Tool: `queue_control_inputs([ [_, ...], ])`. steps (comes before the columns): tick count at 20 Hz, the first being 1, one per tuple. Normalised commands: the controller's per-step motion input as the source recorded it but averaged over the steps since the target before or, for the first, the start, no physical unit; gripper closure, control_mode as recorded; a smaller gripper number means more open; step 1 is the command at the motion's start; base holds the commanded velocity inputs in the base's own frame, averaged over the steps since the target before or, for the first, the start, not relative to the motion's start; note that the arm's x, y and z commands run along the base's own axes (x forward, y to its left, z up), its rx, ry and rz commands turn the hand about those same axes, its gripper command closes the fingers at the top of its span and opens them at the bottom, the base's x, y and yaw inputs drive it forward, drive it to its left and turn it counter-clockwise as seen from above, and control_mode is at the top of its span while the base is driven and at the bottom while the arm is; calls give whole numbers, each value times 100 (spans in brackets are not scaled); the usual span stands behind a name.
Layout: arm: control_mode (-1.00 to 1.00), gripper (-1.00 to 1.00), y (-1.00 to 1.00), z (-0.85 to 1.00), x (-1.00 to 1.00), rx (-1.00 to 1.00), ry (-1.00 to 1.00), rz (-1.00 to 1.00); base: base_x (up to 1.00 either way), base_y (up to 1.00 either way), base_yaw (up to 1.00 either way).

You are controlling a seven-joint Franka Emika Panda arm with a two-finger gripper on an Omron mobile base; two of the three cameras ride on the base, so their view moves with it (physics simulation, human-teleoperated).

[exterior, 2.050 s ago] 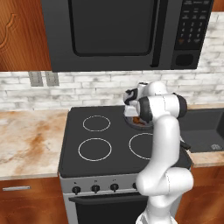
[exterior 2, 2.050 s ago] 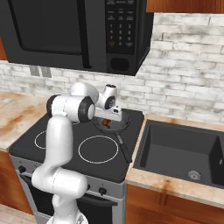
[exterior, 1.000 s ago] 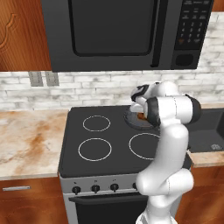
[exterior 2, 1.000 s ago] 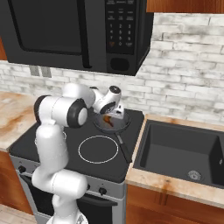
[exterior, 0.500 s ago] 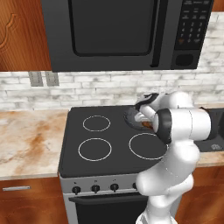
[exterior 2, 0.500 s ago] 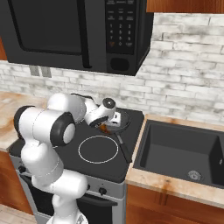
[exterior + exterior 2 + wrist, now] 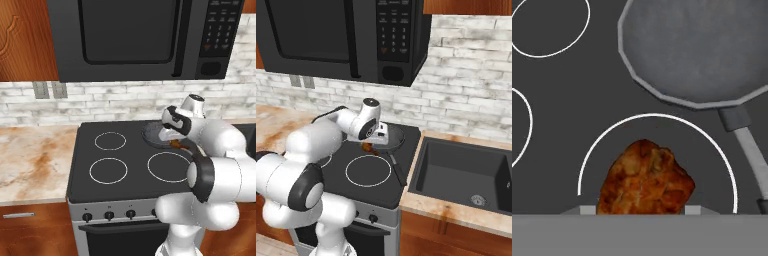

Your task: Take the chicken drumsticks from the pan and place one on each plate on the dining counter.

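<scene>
The gripper [image 7: 372, 144], clamped on a drumstick [image 7: 646, 180], hangs above the stove's [image 7: 85, 165] near right burner ring [image 7: 169, 166], the white arm folded and hand pointing down; the pan [image 7: 702, 50] sits just beyond, handle [image 7: 752, 152] trailing right.

Glossy reddish-brown drumstick [image 7: 646, 179] held above the stove, beside the grey pan [image 7: 699, 47].

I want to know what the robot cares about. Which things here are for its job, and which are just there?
For the job: the drumstick in the tool; the pan.
Just there: stove, microwave, sink, counter.
</scene>
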Motion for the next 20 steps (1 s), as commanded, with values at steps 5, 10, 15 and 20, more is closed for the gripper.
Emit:
queue_control_inputs([
  [5,-100,100,-2,33,-98,0,2,0,0,0,0],
  [10,-100,100,0,19,-97,-2,0,-1,0,0,0],
  [15,-100,100,1,18,-86,-21,7,-2,0,0,0],
  [20,-100,100,-1,12,-81,-16,5,0,0,0,0],
])
